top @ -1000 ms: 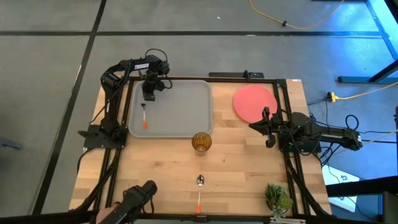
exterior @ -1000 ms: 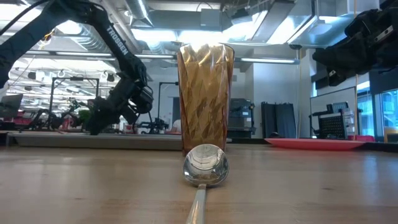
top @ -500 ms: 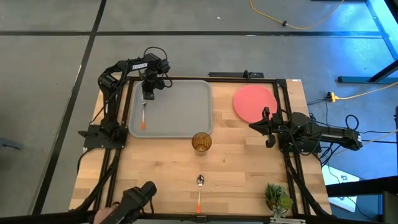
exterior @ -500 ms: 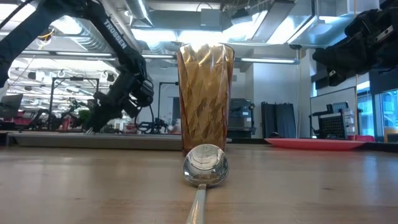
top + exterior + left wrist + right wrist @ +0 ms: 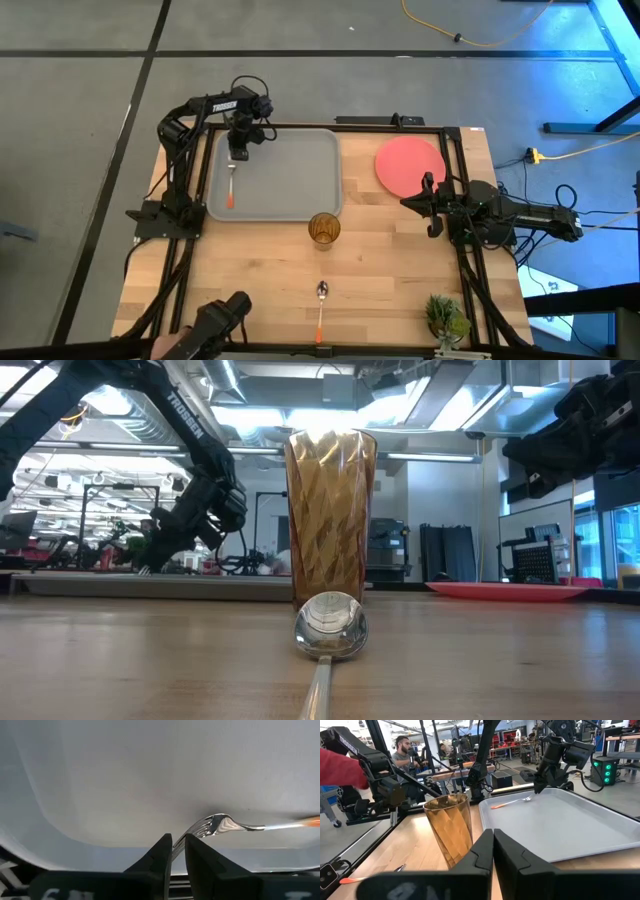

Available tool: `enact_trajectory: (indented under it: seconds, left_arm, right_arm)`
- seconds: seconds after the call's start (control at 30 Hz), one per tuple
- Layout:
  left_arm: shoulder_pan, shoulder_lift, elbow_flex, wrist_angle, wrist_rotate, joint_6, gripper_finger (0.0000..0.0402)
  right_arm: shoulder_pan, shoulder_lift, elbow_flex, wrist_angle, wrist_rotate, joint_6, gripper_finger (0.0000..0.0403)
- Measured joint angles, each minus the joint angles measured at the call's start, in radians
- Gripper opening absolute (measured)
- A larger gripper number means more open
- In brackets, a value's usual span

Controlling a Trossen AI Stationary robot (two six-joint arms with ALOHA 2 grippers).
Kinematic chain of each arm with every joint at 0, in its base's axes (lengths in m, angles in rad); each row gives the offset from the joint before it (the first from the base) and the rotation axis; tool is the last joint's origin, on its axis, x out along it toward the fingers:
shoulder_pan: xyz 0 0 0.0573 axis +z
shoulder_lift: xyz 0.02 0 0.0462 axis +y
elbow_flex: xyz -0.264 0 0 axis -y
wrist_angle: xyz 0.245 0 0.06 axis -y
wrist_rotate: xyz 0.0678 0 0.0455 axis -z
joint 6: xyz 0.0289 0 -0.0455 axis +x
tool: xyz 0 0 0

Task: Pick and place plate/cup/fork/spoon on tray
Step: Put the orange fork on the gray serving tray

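Observation:
The grey tray (image 5: 290,180) lies at the table's far left. The fork (image 5: 231,185) lies in its left part, orange handle toward the near edge, and also shows in the right wrist view (image 5: 512,801). My left gripper (image 5: 238,152) is over the tray's far left corner, shut on the fork's tine end. The coral-red plate (image 5: 408,165) lies flat at the far right. The amber cup (image 5: 324,228) stands upright just off the tray's near rim. The spoon (image 5: 320,305) lies at the near edge, bowl toward the cup. My right gripper (image 5: 408,203) is shut and empty beside the plate. My left gripper pinches the tips of the fork's tines (image 5: 192,831) between its two fingers (image 5: 160,855). The fingers come from the far side, slanting down, and lie across the fork. The orange handle end (image 5: 230,200) rests on the tray floor.
A small potted plant (image 5: 445,318) stands at the near right corner. Black frame rails run along the table's left and right sides. A person (image 5: 402,751) sits in the room beyond the table. Bare wood shows between the cup and the spoon.
My left gripper has shifted a little toward the far left of the tray and risen slightly, keeping the fork's tine end. The fork's handle end has swung a little toward the table's left edge on the tray floor.

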Motion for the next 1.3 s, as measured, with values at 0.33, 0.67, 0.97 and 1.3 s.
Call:
enact_trajectory:
  seconds: [0.33,0.67,0.97,1.3]
  left_arm:
    - [-0.007,0.000,0.000,-0.020,0.015,-0.028,0.0045]
    - [-0.006,0.000,0.000,-0.019,0.014,-0.020,0.0022]
    - [-0.006,0.000,0.000,0.006,0.022,-0.019,0.0039]
    - [-0.005,0.000,0.000,0.014,0.019,-0.035,0.0055]
  right_arm:
    - [0.000,0.000,0.000,0.000,0.000,-0.001,0.0016]
    - [0.000,0.000,0.000,0.000,0.000,0.002,0.0016]
    - [0.000,0.000,0.000,0.000,0.000,0.002,0.0016]
    - [0.000,0.000,0.000,0.000,0.000,0.002,0.0016]
